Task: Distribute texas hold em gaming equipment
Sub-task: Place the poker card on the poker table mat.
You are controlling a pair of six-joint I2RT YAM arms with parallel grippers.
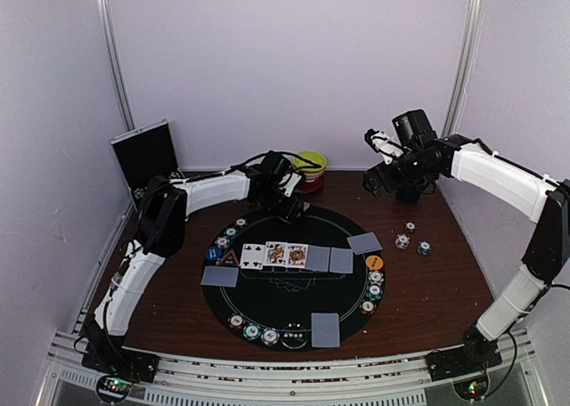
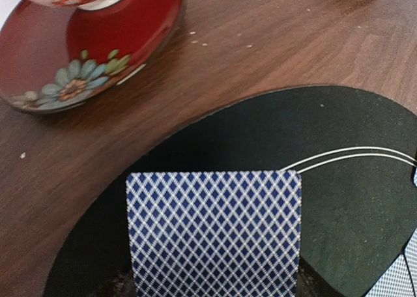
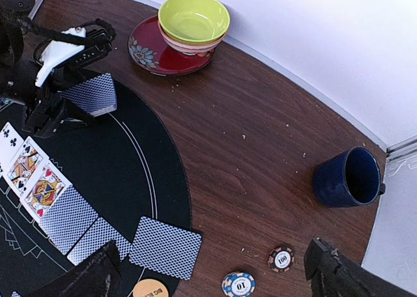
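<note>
My left gripper (image 1: 290, 203) is shut on a deck of blue-backed playing cards (image 2: 215, 235), held just over the far edge of the round black mat (image 1: 294, 292); the same deck (image 3: 95, 94) shows in the right wrist view. Three face-up cards (image 1: 274, 255) and two face-down ones (image 1: 330, 260) lie in a row mid-mat. More face-down cards (image 1: 326, 328) sit near the rim. Chips (image 1: 375, 284) ring the mat beside an orange button (image 1: 374, 263). My right gripper (image 1: 375, 164) hangs open and empty high over loose chips (image 3: 281, 259) on the wood.
A yellow-green bowl (image 3: 193, 17) on a red saucer (image 2: 98, 46) stands just beyond the mat, close to the left gripper. A dark blue mug (image 3: 346, 178) sits at the back right. A black panel (image 1: 144, 152) leans in the back left corner. White walls enclose the table.
</note>
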